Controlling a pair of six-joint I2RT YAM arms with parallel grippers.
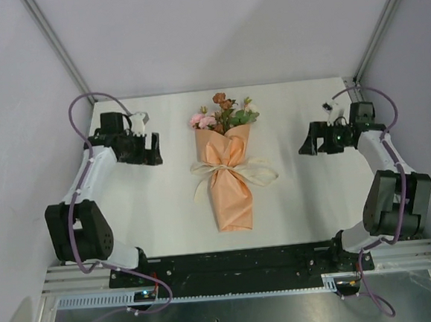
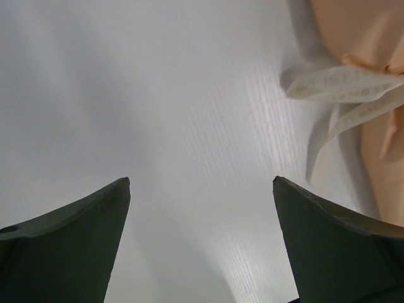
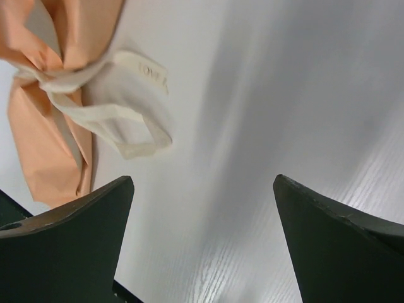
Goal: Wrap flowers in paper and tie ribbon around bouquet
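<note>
Table point(image 1: 167, 209): white, and only bare surface shows between each pair of jaws in both wrist views.

Bouquet point(image 1: 227, 167): lies flat about midway between the two grippers and well apart from both, blooms pointing away from the arm bases.

Paper point(image 1: 232, 201): closed into a cone round the stems and pinched in at the waist. An edge of it shows ahead of the left jaws and off to their right. From the right wrist it lies ahead of the jaws and to their left.

Ribbon point(image 1: 258, 174): tied round the waist of the paper, with loops and tails spread to both sides. Its tails reach toward the left jaws but stay outside the gap. A loop lies just beyond the left-hand finger of the right jaws, not touching it.

Flowers point(image 1: 223, 112): pink, rust and cream heads with leaves stand out of the cone's mouth, on the far side of the line between the jaws.

Left gripper point(image 1: 157, 150): jaws spread wide and holding nothing, aimed at the bouquet.

Right gripper point(image 1: 308, 140): likewise spread wide and holding nothing, facing inward.

Step, as I judge it: wrapping and tying look done, and this is the release at the end. The next move calls for little. The arms should draw back without catching a ribbon tail. If the bow looks slack, each tail would need a fresh grip and an outward pull.
</note>
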